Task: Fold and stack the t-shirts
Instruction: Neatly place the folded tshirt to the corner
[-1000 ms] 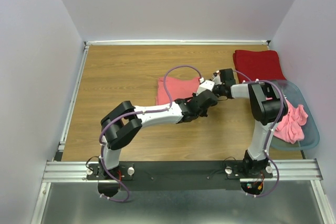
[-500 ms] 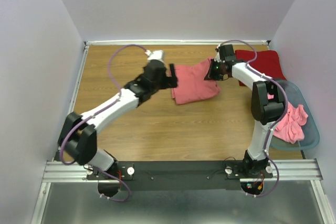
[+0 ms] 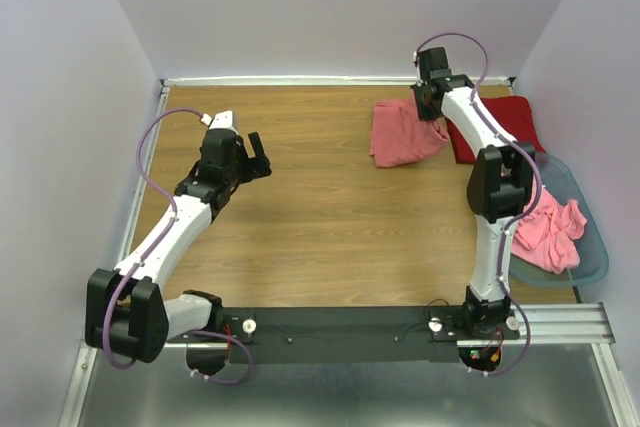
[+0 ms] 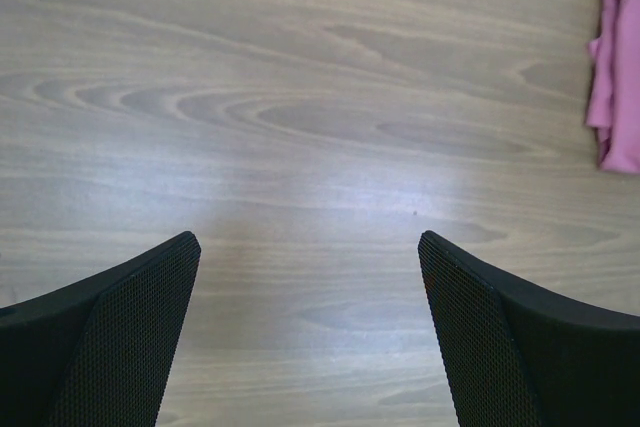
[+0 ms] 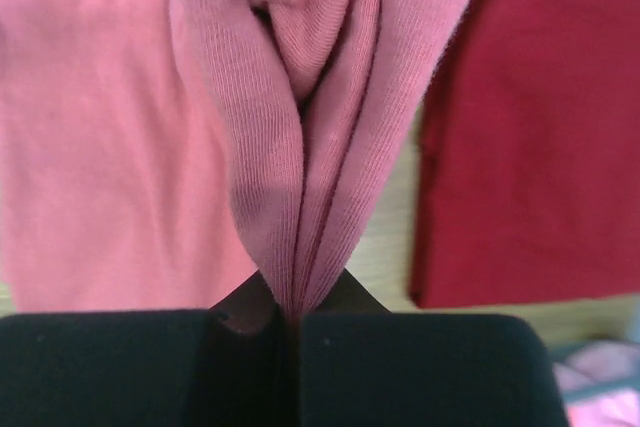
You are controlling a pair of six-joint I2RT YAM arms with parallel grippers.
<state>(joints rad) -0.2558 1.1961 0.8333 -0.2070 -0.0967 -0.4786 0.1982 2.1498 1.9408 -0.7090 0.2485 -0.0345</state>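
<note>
Grey-blue plastic at the near right edge of the wooden table [image 3: 330,237]: sitting there as an oval basket [image 3: 598,265], cradling a crumpled heap of salmon-pink t-shirts [image 3: 555,232].

Farther in, on the left side, hovering over bare wood with the left gripper [image 3: 260,155]. Spreading its jaws wide and gripping nothing, showing only wood grain between the two black fingers [image 4: 120,337] in the left wrist view. Catching in that same view, at the right border, a slice of pink cloth well apart from the fingers.

Farther back and to the right, hanging near the far wall with the right gripper [image 3: 430,112]. Pinching its jaws fully together on a raised fold of one salmon-pink t-shirt [image 3: 400,135], squeezing the cloth into a tight ridge right at the fingertips in the right wrist view. Letting the rest of that t-shirt drape loosely down onto the table, rumpled rather than flat, with its right edge just beside the deep red t-shirt [image 3: 510,122].

Lying flat as a neat rectangle in the far right corner, in the case of the red one. Showing a thin strip of wood between the two garments low in the right wrist view, and touching neither gripper.
</note>
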